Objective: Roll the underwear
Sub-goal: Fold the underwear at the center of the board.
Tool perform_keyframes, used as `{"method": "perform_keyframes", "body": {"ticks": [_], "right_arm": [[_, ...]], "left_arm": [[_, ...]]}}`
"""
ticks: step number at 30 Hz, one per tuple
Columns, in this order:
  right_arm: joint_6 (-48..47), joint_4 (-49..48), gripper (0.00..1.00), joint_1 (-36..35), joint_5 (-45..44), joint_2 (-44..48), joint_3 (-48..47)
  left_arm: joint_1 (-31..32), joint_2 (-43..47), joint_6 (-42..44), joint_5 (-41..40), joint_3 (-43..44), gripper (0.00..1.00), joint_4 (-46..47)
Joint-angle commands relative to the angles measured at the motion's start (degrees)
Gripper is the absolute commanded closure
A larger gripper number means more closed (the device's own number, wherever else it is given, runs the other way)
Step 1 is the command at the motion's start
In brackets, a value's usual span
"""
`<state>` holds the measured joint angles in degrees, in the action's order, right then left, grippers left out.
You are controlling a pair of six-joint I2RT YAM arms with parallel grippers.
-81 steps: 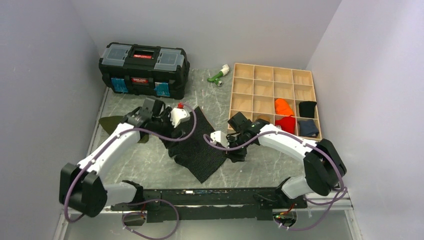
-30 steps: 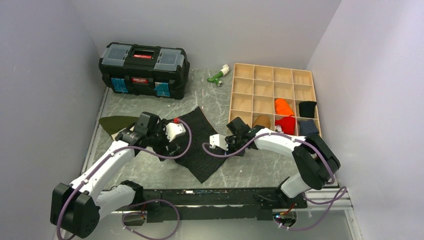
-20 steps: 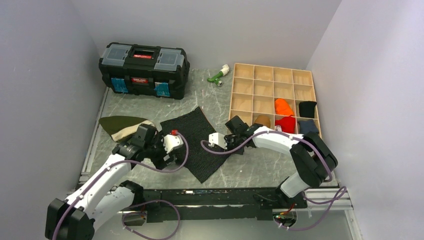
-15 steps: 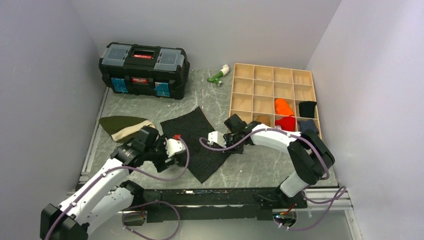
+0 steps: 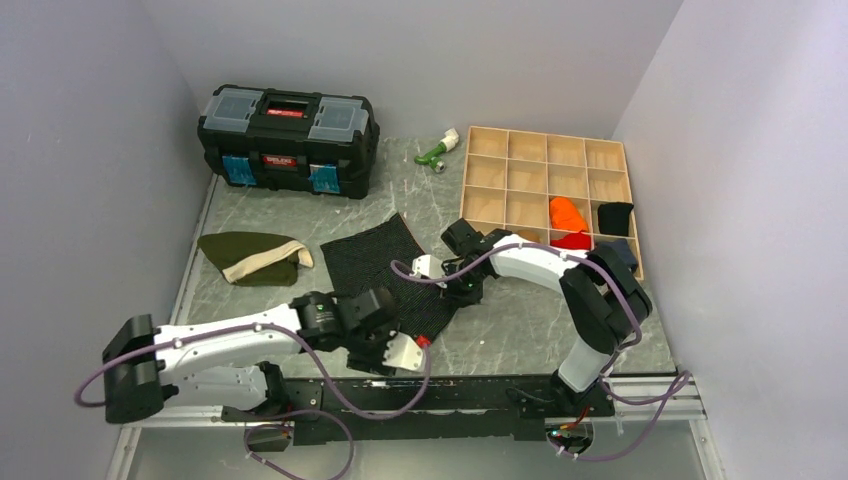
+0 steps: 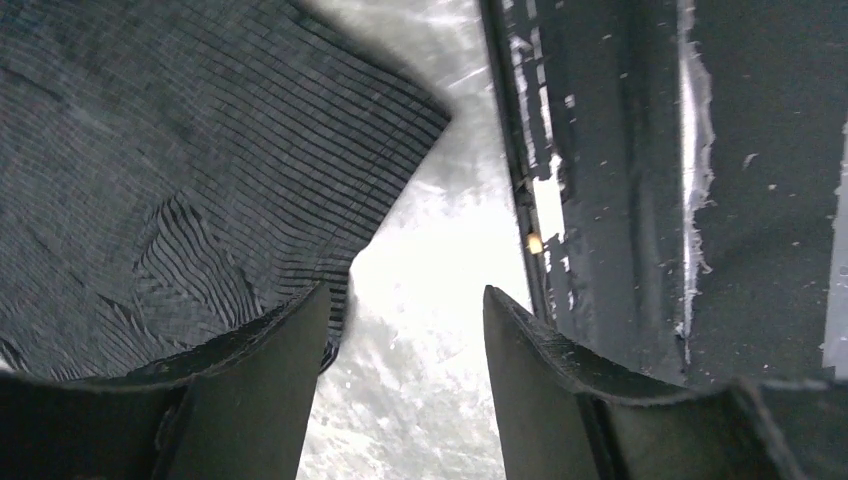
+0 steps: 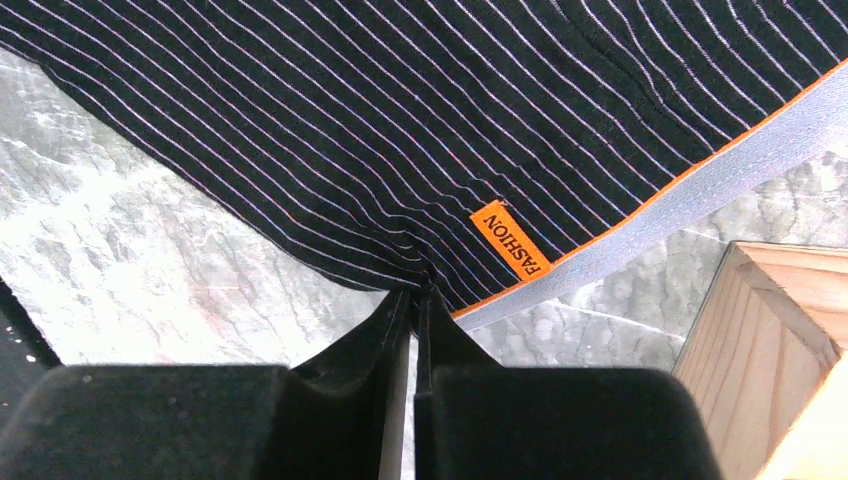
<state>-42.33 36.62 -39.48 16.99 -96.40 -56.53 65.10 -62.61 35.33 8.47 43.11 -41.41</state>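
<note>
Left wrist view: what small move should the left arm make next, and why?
Probably shift the left gripper sideways onto the black grey-striped knit underwear and close. Its jaws stand open, mostly over the grey marbled table beside the cloth's corner, while the right gripper is shut on its edge.

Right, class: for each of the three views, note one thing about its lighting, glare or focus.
Top external: even, soft light, no hard shadows, all sharp but the blurred left arm. Left wrist: the table glares near white between the fingers, which are dark; the ribs of the underwear are blurred. Right wrist: the label reads sharp, the tray corner is soft.
</note>
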Motion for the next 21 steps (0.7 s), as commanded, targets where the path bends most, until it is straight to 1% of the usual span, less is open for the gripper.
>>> {"method": "perform_keyframes", "body": {"ticks": [1,5,7,12,15,21], "right_arm": [[1.68,2.34,0.94,-0.07,2.96,-1.98,-1.13],[1.96,2.75,0.94,0.07,2.67,-1.85,-1.52],[1.95,2.84,0.94,0.13,2.47,-1.88,-1.63],[1.81,2.75,0.94,0.29,2.53,-2.06,-1.74],[1.63,2.68,0.94,0.28,2.57,-1.80,-1.67],[1.46,2.37,0.95,0.46,2.43,-1.21,-1.03]], "left_arm": [[5.96,-5.03,-0.21,-1.30,4.87,0.38,1.50],[9.78,-10.12,-1.04,-0.29,8.10,0.41,3.17],[11.30,-12.50,-1.22,-1.11,8.46,0.44,4.35],[12.42,-17.11,-0.41,-1.62,7.11,0.50,7.12],[12.42,-18.80,0.49,-1.61,5.72,0.49,8.73],[12.42,-21.71,1.64,-4.46,3.84,0.49,12.32]]}}
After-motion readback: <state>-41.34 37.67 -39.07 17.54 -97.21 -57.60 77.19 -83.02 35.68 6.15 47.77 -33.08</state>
